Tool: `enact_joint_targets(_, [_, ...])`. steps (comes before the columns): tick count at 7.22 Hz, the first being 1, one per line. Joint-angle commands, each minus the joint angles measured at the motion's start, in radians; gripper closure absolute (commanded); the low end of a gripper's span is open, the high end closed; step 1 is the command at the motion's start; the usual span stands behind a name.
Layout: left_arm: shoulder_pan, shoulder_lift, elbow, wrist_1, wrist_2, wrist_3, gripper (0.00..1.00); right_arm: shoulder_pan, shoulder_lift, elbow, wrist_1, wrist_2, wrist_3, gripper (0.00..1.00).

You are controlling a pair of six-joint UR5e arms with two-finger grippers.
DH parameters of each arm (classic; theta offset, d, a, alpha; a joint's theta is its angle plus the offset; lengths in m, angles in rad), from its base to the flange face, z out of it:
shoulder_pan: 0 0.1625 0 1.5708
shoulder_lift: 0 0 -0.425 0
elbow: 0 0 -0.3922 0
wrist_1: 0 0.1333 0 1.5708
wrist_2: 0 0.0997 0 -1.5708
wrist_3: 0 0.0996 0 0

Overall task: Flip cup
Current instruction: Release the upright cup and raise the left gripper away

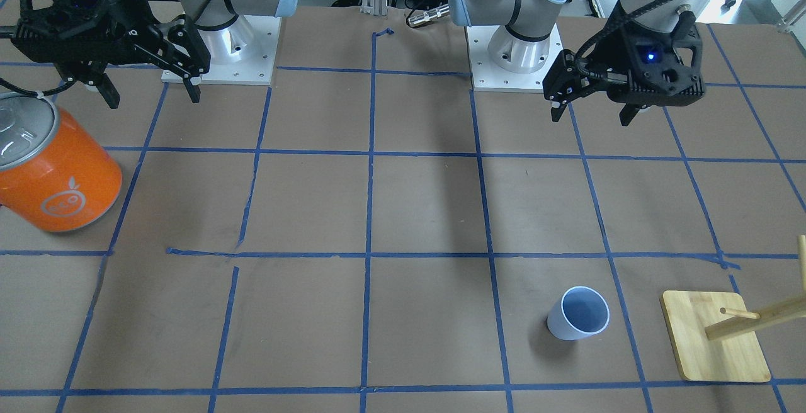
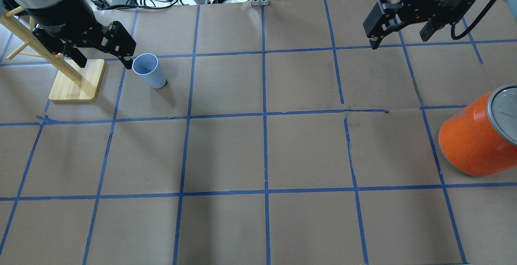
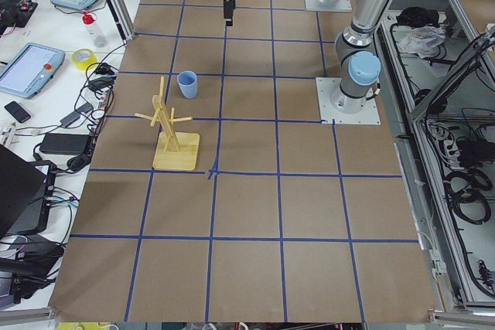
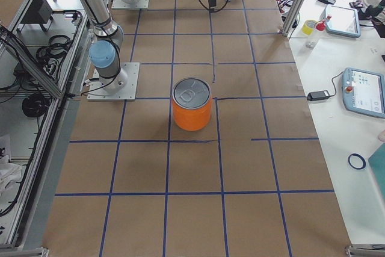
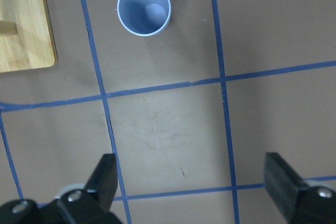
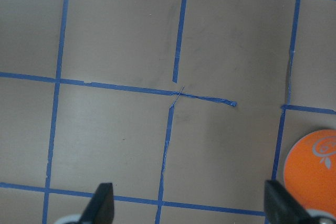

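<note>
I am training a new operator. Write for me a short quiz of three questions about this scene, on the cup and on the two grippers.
1. True or false: the cup lies on its side.
2. Which thing stands beside the cup? A. a wooden stand B. a glass bottle C. a metal bowl
3. Fill the gap: the left gripper and the right gripper are both ____, and neither holds anything.

Key: 1. False, it stands upright with its mouth up. 2. A. 3. open.
</note>
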State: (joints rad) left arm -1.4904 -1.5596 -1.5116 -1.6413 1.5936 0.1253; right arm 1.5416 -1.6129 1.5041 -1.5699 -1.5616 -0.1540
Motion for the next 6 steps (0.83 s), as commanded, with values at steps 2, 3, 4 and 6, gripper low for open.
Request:
enact_joint_targets(2, [-0.008, 0.007, -0.044, 0.036, -0.052, -0.073, 0.0, 0.0, -0.001, 0.001, -0.001, 0.0, 0.001, 0.0])
enact_joint_targets(3, [-0.01, 0.01, -0.054, 0.06, -0.055, -0.073, 0.0, 0.0, -0.001, 0.001, -0.001, 0.0, 0.001, 0.0])
enact_joint_targets(4, [-0.01, 0.013, -0.056, 0.06, -0.058, -0.073, 0.0, 0.0, -0.001, 0.001, -0.001, 0.0, 0.002, 0.0])
enact_joint_targets(6, [-0.01, 0.015, -0.056, 0.06, -0.05, -0.062, 0.0, 0.0, -0.001, 0.001, -0.001, 0.0, 0.002, 0.0])
